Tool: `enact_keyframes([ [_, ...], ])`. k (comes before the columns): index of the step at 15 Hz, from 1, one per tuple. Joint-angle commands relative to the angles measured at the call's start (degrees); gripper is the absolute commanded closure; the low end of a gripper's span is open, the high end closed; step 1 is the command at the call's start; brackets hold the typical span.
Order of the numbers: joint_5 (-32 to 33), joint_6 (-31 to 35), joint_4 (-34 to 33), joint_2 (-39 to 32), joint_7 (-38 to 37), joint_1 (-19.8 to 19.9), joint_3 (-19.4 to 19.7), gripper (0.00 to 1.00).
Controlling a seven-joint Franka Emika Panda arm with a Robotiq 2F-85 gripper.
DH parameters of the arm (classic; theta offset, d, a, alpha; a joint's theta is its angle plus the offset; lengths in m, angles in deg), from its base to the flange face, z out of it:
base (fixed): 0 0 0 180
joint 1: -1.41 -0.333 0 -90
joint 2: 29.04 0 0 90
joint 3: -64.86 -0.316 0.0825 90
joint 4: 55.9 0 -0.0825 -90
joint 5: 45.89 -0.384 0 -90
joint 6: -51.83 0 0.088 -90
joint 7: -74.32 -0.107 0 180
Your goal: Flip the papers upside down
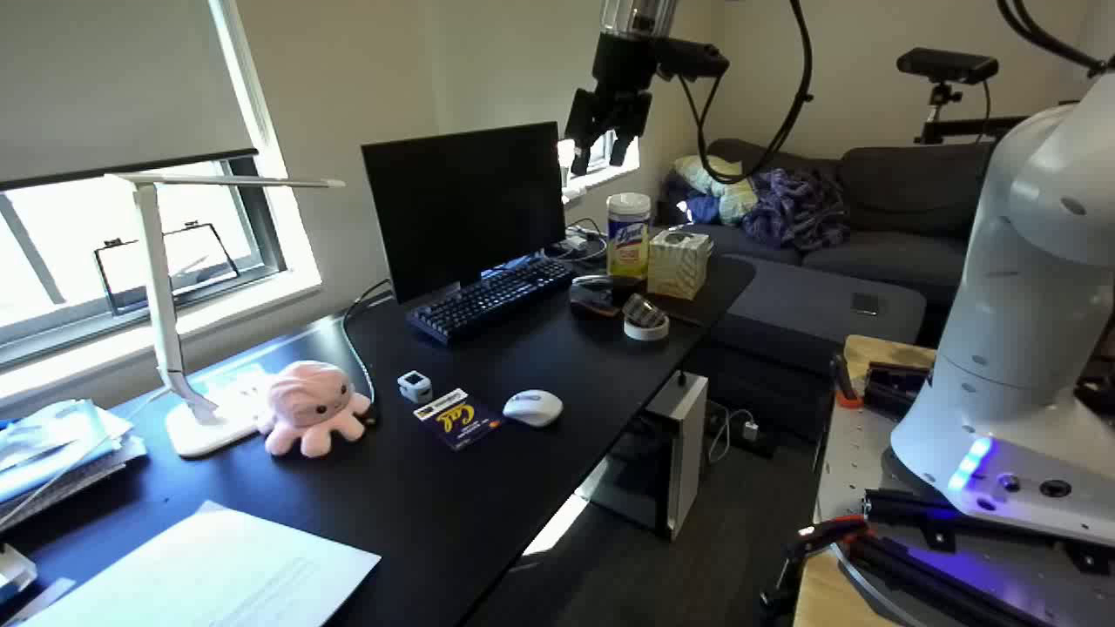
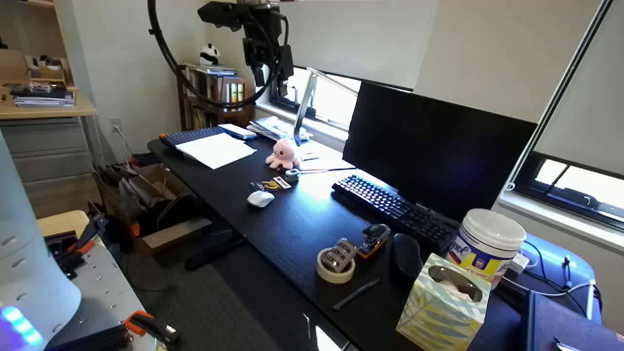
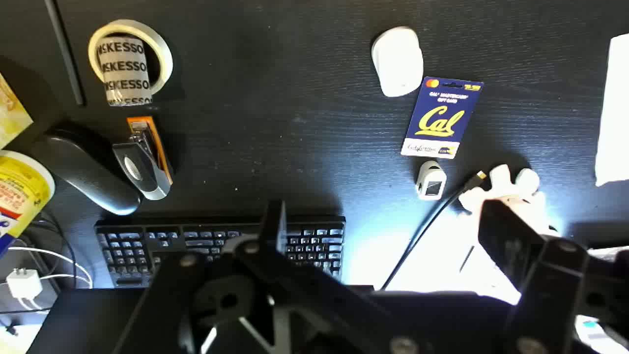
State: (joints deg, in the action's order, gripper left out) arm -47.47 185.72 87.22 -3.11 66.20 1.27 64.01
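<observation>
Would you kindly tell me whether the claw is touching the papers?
Apart: in an exterior view, the claw hangs in midair, with a wide gap between it and the papers on the desk.

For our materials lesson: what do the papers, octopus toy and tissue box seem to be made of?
Papers: matte white paper, apparently; thin, flat sheets with faint print.
Octopus toy: probably soft, dull pink plush, from its rounded, padded limbs.
Tissue box: likely printed cardboard, from its flat, sharp-edged, leaf-patterned sides.

smooth paper sheets (image 2: 217, 150); a wood-grained table (image 2: 302, 226) with a soft sheen — a fuzzy cloth plush toy (image 1: 312, 405), smooth plastic mouse (image 1: 533, 407), matt gripper (image 1: 601, 164).
</observation>
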Motion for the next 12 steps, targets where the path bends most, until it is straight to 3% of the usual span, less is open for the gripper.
enact_keyframes([
  [1,-0.2,-0.2,-0.1,0.0,0.2,0.4,-0.3,0.0],
  [2,0.8,-0.2,-2.9,-3.0,4.2,-1.2,-0.7,0.0],
  [4,4.6,-2.9,-7.6,-8.0,3.2,-1.3,-3.8,0.0],
  [12,8.8,-1.4,-25.4,-29.2,7.9,-10.4,-11.9,0.0],
])
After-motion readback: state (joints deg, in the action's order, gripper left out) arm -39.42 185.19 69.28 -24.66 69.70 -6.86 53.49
